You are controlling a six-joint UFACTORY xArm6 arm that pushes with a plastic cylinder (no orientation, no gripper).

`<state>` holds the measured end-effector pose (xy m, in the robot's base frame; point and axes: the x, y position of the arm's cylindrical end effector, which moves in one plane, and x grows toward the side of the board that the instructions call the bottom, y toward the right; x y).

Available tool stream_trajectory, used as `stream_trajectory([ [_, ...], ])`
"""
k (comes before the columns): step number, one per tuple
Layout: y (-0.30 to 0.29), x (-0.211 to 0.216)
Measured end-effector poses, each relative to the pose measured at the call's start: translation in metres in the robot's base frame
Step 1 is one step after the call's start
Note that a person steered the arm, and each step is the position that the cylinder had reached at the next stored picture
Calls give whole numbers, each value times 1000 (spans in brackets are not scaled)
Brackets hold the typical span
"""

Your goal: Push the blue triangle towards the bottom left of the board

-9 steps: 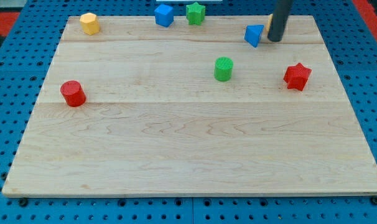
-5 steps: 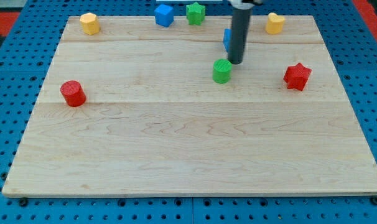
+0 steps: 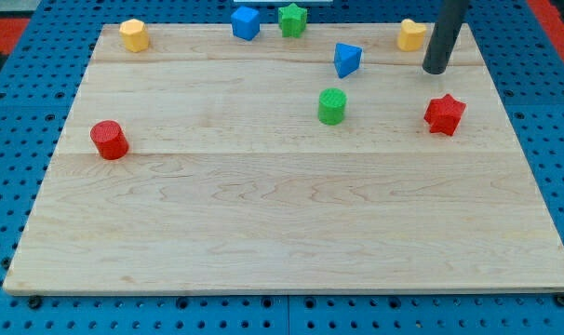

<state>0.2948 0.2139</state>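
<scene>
The blue triangle (image 3: 347,59) lies near the view's top, right of centre, on the wooden board (image 3: 282,214). My tip (image 3: 435,70) is well to the triangle's right, not touching it, between the yellow block (image 3: 411,34) at the top right and the red star (image 3: 444,113) below. A green cylinder (image 3: 332,105) stands just below and left of the triangle.
A blue cube (image 3: 246,22) and a green star (image 3: 292,19) sit at the top edge. A yellow block (image 3: 133,35) is at the top left. A red cylinder (image 3: 108,140) stands at the left. Blue pegboard surrounds the board.
The blue triangle has moved left from its first spot and now rests above the green cylinder, which also shifted slightly. My tip swept left with it, then moved back to the right.
</scene>
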Motion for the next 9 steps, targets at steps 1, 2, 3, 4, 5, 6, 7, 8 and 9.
stream_trajectory([
  [1, 0, -14],
  [2, -9, -52],
  [3, -89, -50],
  [4, -129, -15],
  [5, -172, 17],
  [6, -228, 51],
  [7, -274, 115],
  [8, -267, 107],
  [9, -262, 89],
])
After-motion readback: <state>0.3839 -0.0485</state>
